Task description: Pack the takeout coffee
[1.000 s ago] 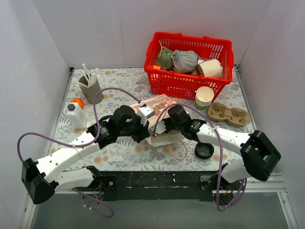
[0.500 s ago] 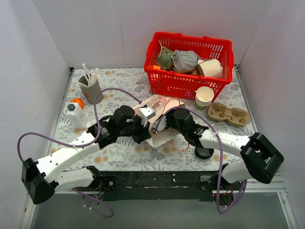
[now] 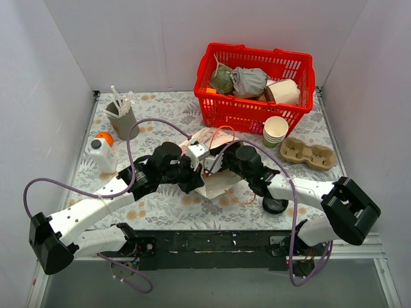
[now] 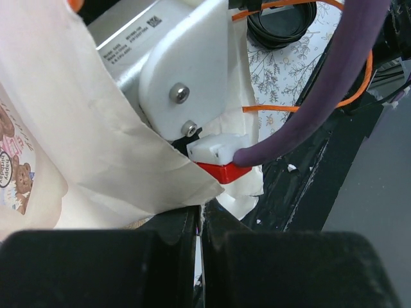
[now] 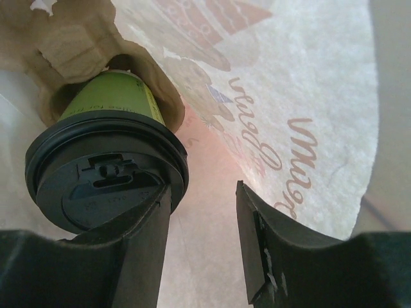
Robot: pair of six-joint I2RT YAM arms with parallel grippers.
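Observation:
The takeout coffee (image 5: 106,168), a green cup with a black dome lid, sits in a brown cardboard carrier (image 5: 64,51) inside a printed white paper bag (image 5: 302,109). My right gripper (image 5: 202,224) is open and empty inside the bag, its left finger (image 5: 138,250) right beside the lid. In the top view the bag (image 3: 218,183) lies between the two arms and hides the cup and the right fingers. My left gripper (image 4: 200,215) is shut on the bag's paper edge (image 4: 160,173), at the bag's left side (image 3: 194,172).
A loose black lid (image 3: 275,204) lies right of the bag. A stack of cream cups (image 3: 275,131) and a cardboard carrier (image 3: 311,154) stand beside the red basket (image 3: 257,112). A stirrer cup (image 3: 122,119), a bottle (image 3: 103,156) and an orange (image 3: 104,138) are at the left.
My right gripper has risen a little, inside the bag. The bag's mouth has risen and bunched between the two grippers. The left arm has hardly moved.

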